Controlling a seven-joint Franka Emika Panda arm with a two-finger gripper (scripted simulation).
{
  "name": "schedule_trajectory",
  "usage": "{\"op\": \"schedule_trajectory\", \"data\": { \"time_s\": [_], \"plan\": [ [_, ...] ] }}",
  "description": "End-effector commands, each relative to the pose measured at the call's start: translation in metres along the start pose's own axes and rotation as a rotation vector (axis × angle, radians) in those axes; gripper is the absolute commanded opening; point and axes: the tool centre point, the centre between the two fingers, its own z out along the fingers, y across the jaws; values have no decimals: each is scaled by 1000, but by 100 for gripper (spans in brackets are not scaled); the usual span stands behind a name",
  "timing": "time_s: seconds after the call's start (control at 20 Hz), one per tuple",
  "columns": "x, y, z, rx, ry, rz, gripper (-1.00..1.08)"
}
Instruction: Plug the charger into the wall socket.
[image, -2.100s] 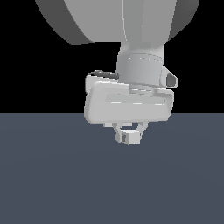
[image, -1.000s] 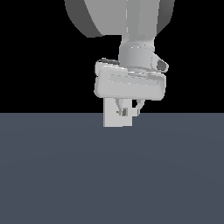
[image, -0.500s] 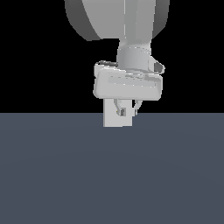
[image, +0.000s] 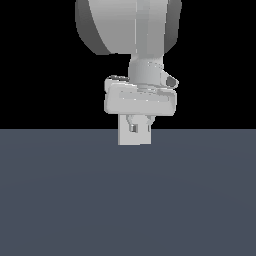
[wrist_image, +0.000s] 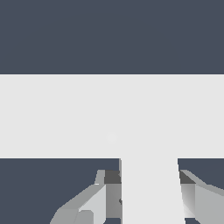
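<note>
Pale grey tool (image: 140, 128), plain white-grey charger (wrist_image: 151, 192) and wall socket (wrist_image: 87, 113), dark slate floor (image: 128, 200).

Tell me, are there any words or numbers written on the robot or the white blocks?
None: no words, numbers or signs show on the gripper, the charger it holds, the wall socket or the grey floor.

Socket plate barred the way ahead

We saw the wall socket (wrist_image: 87, 116) filling the space directly ahead of the gripper (wrist_image: 148, 197); the charger (wrist_image: 151, 192) met its face, while open dark floor (image: 125, 200) lay on both sides.
</note>
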Motion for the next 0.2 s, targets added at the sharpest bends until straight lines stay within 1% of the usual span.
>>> {"op": "schedule_trajectory", "data": {
  "time_s": [0.0, 0.15],
  "plan": [
    [5, 0, 1, 0, 1, 0, -100],
    [6, 0, 1, 1, 1, 0, -100]
  ]
}}
